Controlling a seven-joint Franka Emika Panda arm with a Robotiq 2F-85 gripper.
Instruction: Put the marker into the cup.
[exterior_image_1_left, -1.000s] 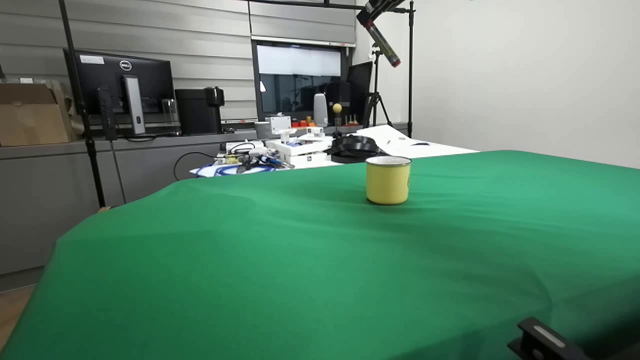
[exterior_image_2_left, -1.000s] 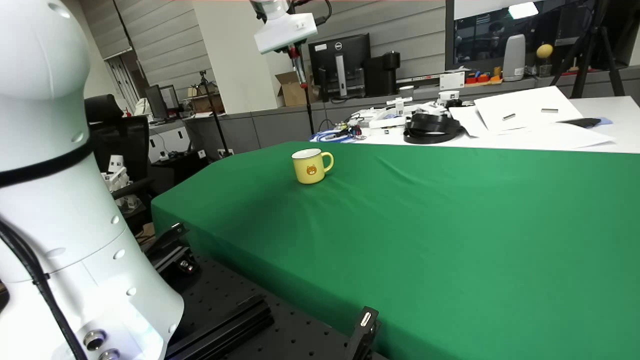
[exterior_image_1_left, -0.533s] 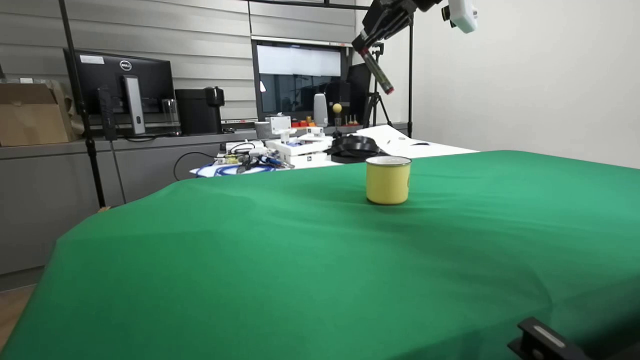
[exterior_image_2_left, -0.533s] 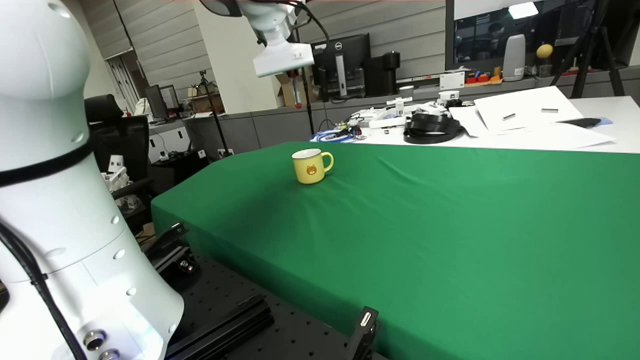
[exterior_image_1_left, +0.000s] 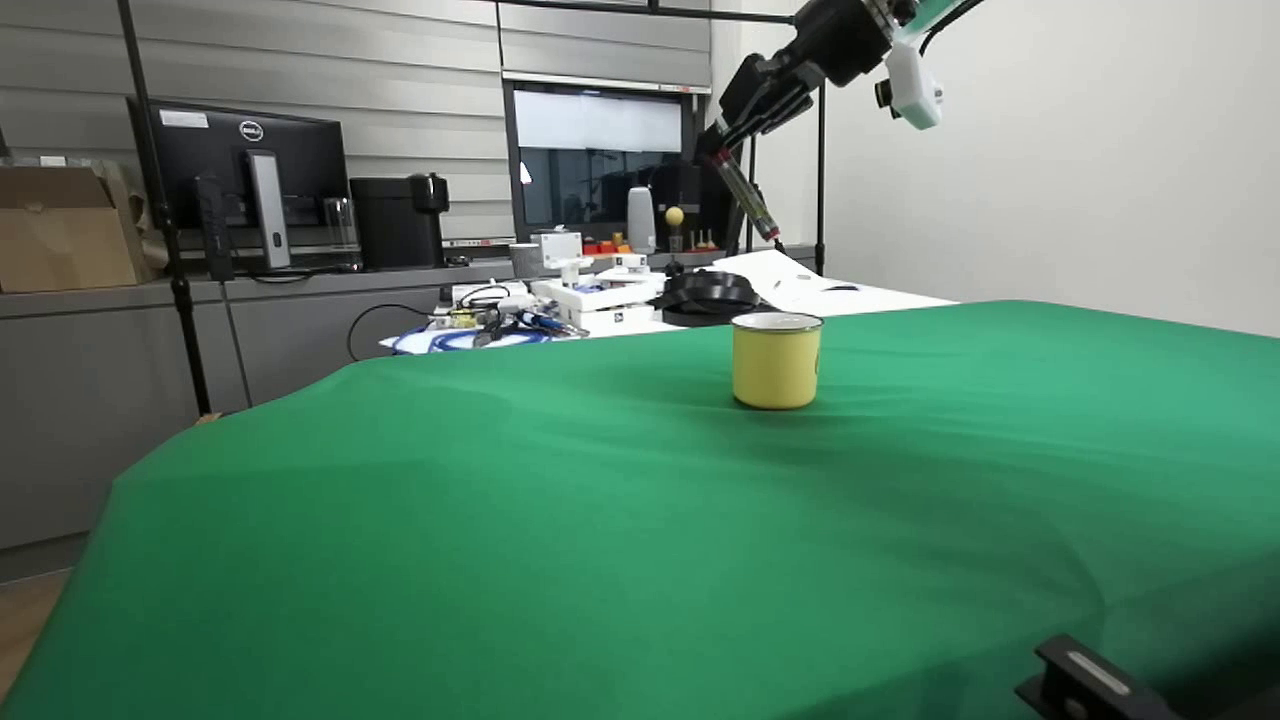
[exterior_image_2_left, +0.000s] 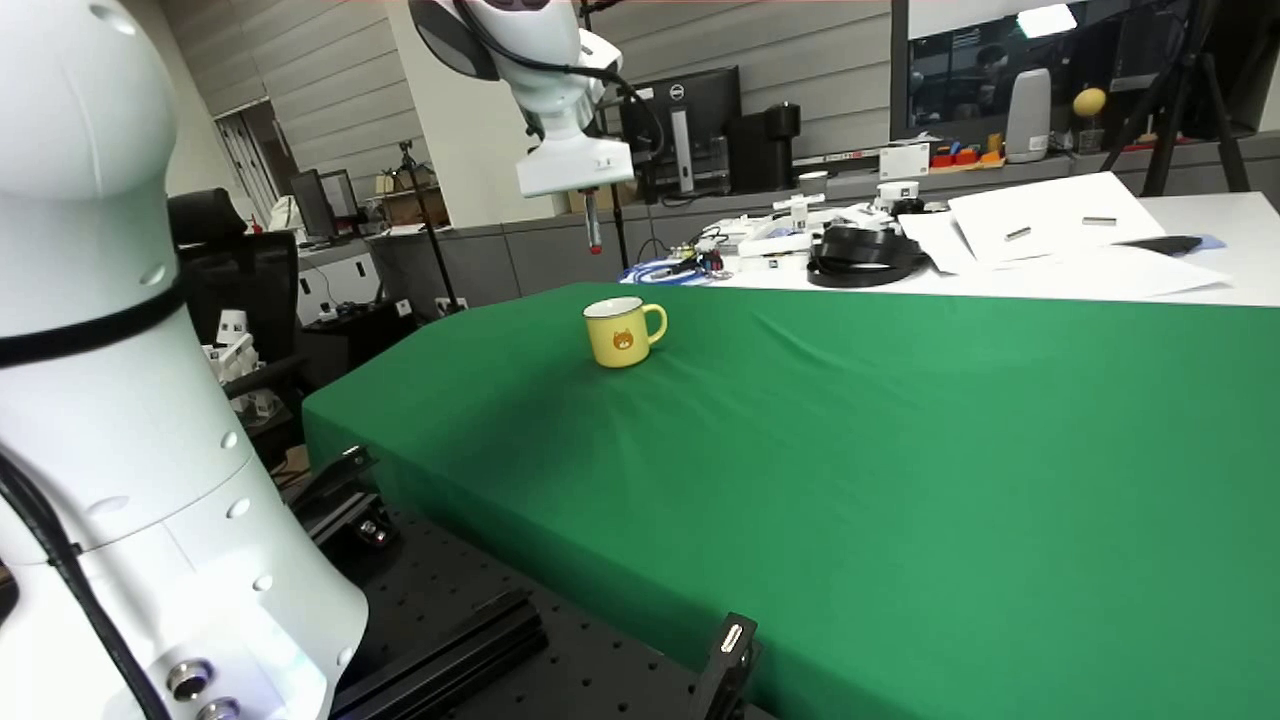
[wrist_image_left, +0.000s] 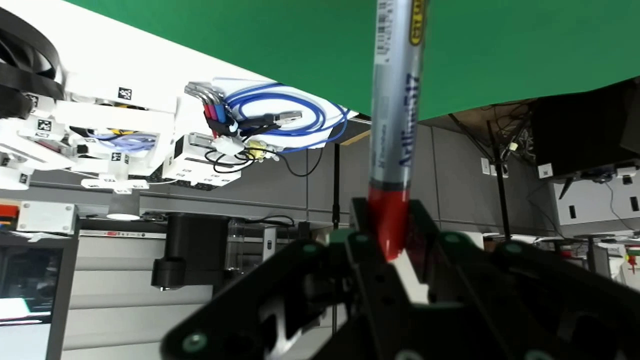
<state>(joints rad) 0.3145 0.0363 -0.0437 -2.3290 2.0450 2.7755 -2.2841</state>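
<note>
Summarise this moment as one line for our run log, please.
pincer: shut on marker by one end | marker: tilted, higher than cup, not inside | cup: upright on green cloth | placement: not yet done

Below the black band crossing the rounded white robot arm runs a thick black cable; the jointed black end effector bears round greenish spots.

Red-ended marker (aslant, midair) above the upright yellow cup.
</note>
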